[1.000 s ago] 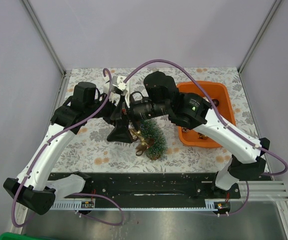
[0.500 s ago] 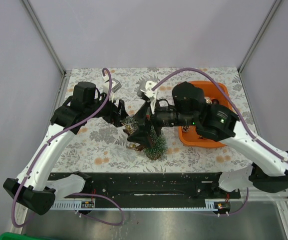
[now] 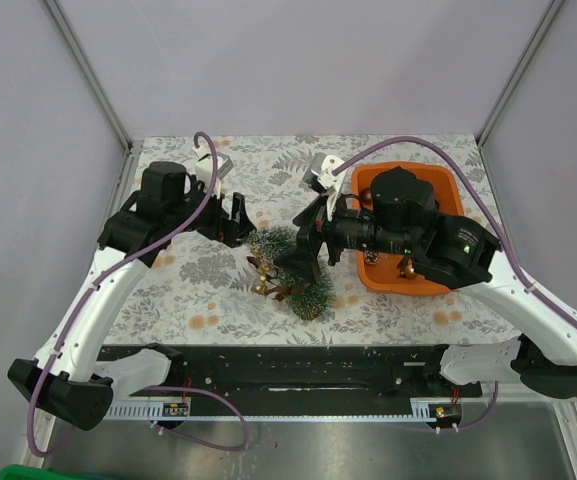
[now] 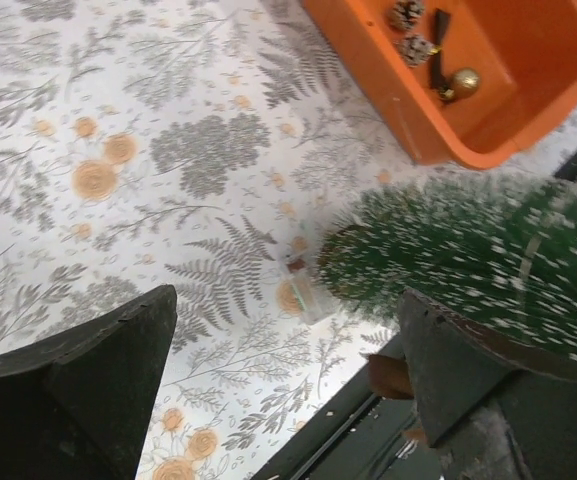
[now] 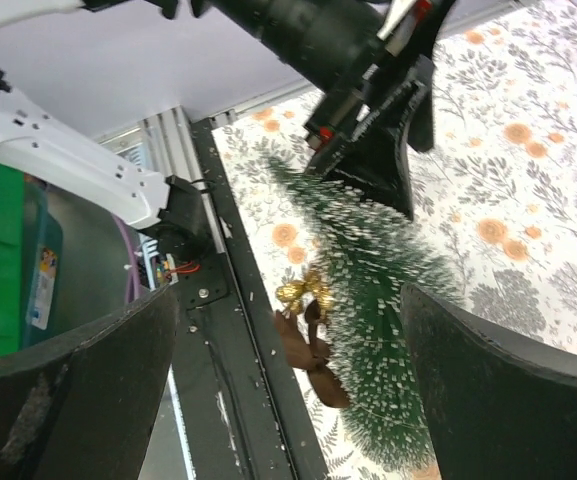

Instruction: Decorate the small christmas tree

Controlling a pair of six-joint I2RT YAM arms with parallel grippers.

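**While both grippers hang released, tree sits left of tray**

As the overhead view shows, the tree is just left of the orange tray, on a flower-patterned table. Its round base points toward the table's near edge. Its tip points the other way, further from the tray. Whether it lies flat or leans cannot be told. Its needles are dark green flecked with white, and they blur in the left wrist view.

The left gripper is released, its fingers spread wide with nothing between them. It hangs at the tree's tip, on the side away from the tray. Whether it touches the needles cannot be told.

The right gripper is also released and empty, its fingers wide apart. It hangs over the tree's middle, on the tray side.

Gold bells and a brown bow sit against the side of the tree that faces away from the tray. Whether they are fastened to it cannot be told. Inside the tray lie two pine cones and a gold ball.
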